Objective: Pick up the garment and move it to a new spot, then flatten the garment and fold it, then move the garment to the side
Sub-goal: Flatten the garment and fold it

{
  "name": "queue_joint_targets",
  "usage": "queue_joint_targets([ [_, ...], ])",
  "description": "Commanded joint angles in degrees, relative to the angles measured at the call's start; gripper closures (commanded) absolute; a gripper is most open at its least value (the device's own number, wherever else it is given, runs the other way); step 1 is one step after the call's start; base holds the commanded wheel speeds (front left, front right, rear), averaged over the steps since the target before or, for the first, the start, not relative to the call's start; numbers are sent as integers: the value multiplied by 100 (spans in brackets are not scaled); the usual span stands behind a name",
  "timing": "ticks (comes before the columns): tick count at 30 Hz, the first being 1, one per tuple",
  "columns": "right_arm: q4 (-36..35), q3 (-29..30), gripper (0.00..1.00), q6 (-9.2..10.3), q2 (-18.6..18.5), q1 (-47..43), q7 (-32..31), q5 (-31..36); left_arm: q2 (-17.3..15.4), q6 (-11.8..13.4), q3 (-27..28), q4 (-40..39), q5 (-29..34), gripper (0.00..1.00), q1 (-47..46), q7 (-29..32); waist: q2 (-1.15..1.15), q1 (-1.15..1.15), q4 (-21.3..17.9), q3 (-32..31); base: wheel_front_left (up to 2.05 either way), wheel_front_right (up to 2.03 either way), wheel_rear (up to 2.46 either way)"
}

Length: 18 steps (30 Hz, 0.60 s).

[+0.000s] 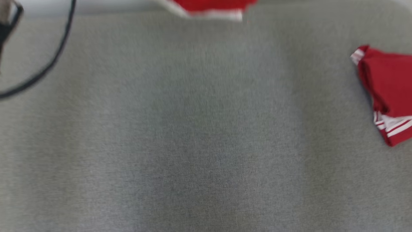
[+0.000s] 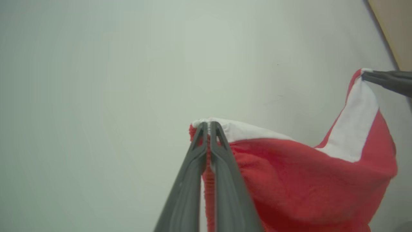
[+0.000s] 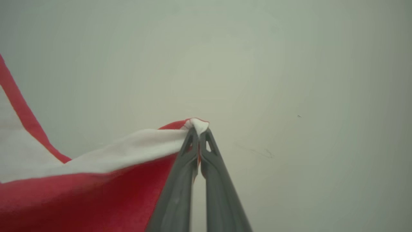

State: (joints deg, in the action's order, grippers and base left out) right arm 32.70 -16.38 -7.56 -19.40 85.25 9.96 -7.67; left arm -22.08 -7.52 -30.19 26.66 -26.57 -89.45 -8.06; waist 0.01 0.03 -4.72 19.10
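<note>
The garment (image 2: pixel 305 187) is red fleece with a white band along its edge, and it hangs stretched between my two grippers. In the left wrist view my left gripper (image 2: pixel 208 124) is shut on one white-banded corner. My right gripper (image 2: pixel 365 74) pinches the other corner at the right edge of that view. The right wrist view shows my right gripper (image 3: pixel 199 129) shut on the white corner, with the garment (image 3: pixel 80 193) sagging away to the left. A red piece with a white band (image 1: pixel 212 8) shows at the top edge of the head view.
A grey cloth-covered table (image 1: pixel 193 129) lies below the head camera. A bunched red and white striped garment (image 1: pixel 389 93) lies at its right edge. A black cable (image 1: pixel 61 48) loops at the upper left. A tan strip (image 2: pixel 399 29) borders the pale background.
</note>
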Motion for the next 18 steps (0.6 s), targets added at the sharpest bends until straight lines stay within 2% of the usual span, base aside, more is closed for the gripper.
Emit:
queue_joint_targets([
  [1,292,101,100,14,182,310,220,214,45,11,-183,311,101,100,-323,-346,-1,-3,-296,1650,0,0,0],
  [7,946,403,100,14,628,738,518,700,11,11,-889,973,20,100,-859,-704,-1,-3,-346,2336,0,0,0],
  [10,832,555,100,14,706,609,525,798,-23,9,-778,719,-42,100,-737,-718,-1,-3,-319,2557,0,0,0],
  [15,584,652,100,14,595,154,523,776,-199,9,-922,123,-205,100,-154,-712,-1,-3,-274,2582,0,0,0],
  [18,302,626,100,14,321,-352,525,635,-445,10,-968,-513,-431,100,401,-715,-1,-3,-207,2421,0,0,0],
])
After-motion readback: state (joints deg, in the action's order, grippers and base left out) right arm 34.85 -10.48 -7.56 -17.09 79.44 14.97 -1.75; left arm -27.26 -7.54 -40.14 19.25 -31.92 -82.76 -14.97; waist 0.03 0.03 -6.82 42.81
